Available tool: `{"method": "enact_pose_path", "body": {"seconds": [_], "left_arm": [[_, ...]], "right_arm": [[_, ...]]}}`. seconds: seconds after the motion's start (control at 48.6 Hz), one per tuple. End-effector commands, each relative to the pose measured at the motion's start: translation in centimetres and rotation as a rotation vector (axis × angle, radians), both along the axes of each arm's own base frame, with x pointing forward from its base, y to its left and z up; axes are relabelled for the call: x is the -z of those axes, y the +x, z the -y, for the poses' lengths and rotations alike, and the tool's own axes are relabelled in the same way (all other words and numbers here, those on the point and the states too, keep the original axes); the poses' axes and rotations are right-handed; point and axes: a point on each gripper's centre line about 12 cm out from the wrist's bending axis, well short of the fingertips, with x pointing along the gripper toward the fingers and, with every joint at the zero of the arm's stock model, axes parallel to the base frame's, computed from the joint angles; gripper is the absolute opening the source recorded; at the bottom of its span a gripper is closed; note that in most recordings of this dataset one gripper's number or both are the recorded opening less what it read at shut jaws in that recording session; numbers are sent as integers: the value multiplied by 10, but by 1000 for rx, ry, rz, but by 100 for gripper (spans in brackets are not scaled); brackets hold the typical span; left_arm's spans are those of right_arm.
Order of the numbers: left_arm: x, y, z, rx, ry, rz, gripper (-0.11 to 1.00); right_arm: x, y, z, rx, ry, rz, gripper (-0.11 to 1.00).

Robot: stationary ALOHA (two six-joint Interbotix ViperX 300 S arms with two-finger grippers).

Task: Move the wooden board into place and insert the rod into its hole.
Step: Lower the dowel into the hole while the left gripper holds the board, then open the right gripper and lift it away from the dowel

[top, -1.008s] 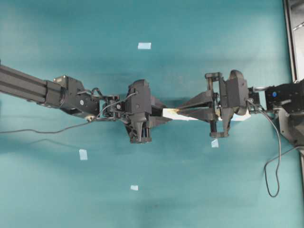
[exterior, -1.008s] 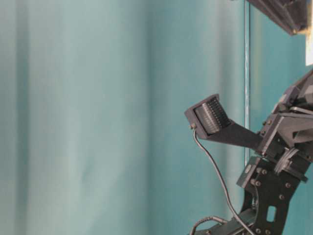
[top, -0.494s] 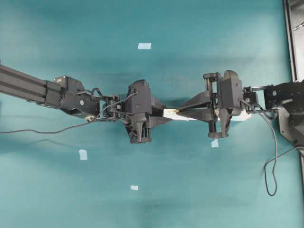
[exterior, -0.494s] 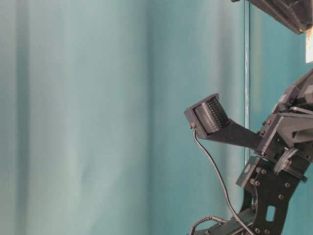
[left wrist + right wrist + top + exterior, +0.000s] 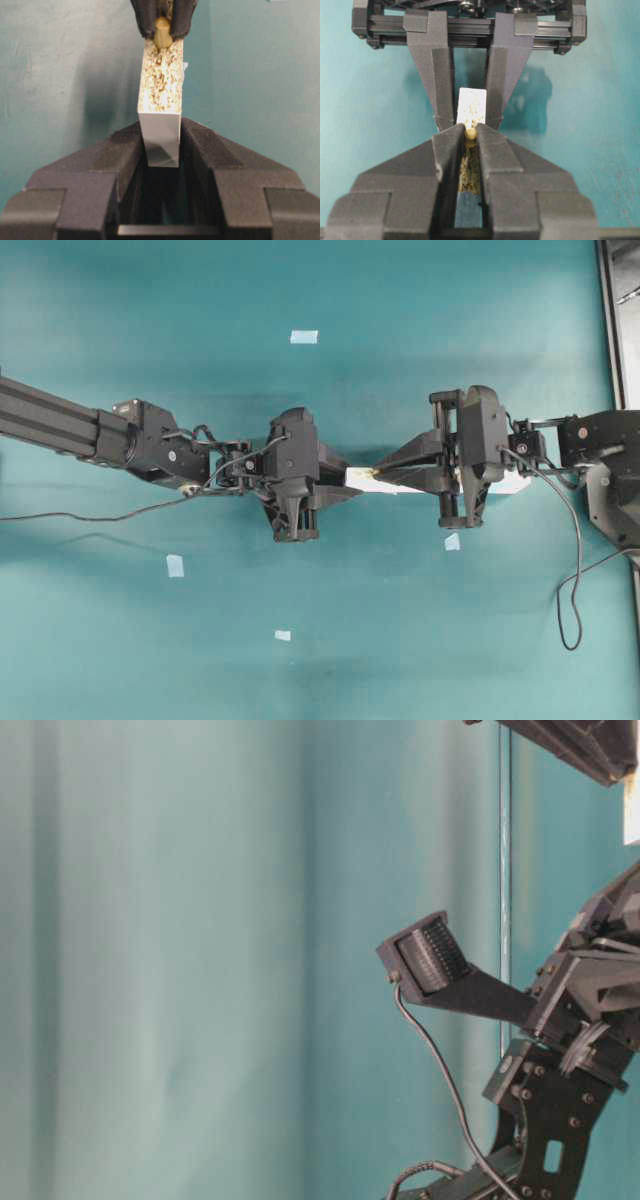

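Observation:
The wooden board lies level between the two arms, speckled edge up. My left gripper is shut on its left end; in the left wrist view the pads clamp both sides of the board. My right gripper is shut on the rod, a short cream peg standing upright. The rod's lower end meets the board's speckled edge; how deep it sits is hidden. A light-blue patch on the board shows between the right fingers.
Pale-blue tape squares lie on the teal table: one at the back, one front left, one front middle, one under the right arm. A dark frame borders the right side.
The right gripper's body has edged slightly to the left while its tips stay at the board with the rod. The left arm and board have not moved.

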Motion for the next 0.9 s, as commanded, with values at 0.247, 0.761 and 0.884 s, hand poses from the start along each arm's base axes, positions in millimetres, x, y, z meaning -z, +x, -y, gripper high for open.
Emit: {"method": "enact_pose_path", "body": {"seconds": [0.247,0.761,0.884], "left_arm": [[-3,-2,12,27,0,-11,24],[4,-7,12,28,-1,-57,24],[3,-7,12,27,-3,-63,24]], "right_arm": [[-13,16,-3,-7,-4,-14,60],[-76,15,1,14,-32,49,84],[-74,13,1,15,-32,33,84]]}}
